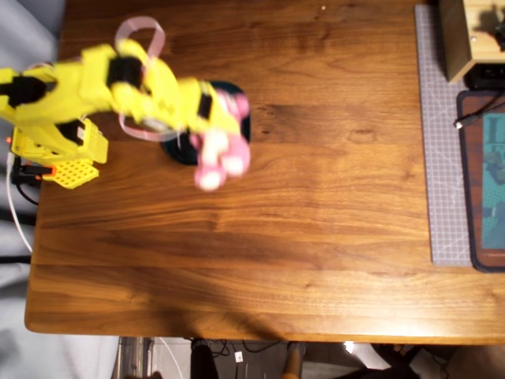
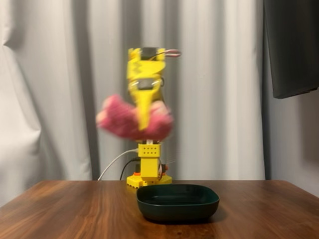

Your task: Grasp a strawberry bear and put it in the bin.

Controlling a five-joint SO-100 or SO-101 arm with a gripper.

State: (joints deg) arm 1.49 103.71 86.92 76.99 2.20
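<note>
Fixed view: the yellow arm (image 2: pixel 145 64) stands tall at centre frame, and the gripper (image 2: pixel 143 124) points straight down, clamped on the strawberry bear (image 2: pixel 122 119). The bear is blurred, a pink mass lying sideways across the yellow finger, high in the air in the middle of the frame. It hangs well above the bin (image 2: pixel 178 201), which sits on the wooden table (image 2: pixel 259 214) at lower centre. The bear's bulk lies mostly left of the bin's left edge in this view; only its right part is over the dish.

Overhead view: the arm (image 1: pixel 95 87) reaches from the left edge toward upper centre, blurred. The gripper (image 1: pixel 222 126) grasps the bear (image 1: pixel 219 154), whose pink body trails toward the lower right of the arm's tip. The bin (image 1: pixel 237 106) is largely covered by the arm and bear; only a dark teal sliver shows at its right rim and below the arm. The arm's base (image 1: pixel 59 154) sits at the table's left edge (image 1: pixel 47 237). A grey cutting mat (image 1: pixel 438 158) runs down the right side, and a light wooden box (image 1: pixel 465 35) stands in the upper right corner.
</note>
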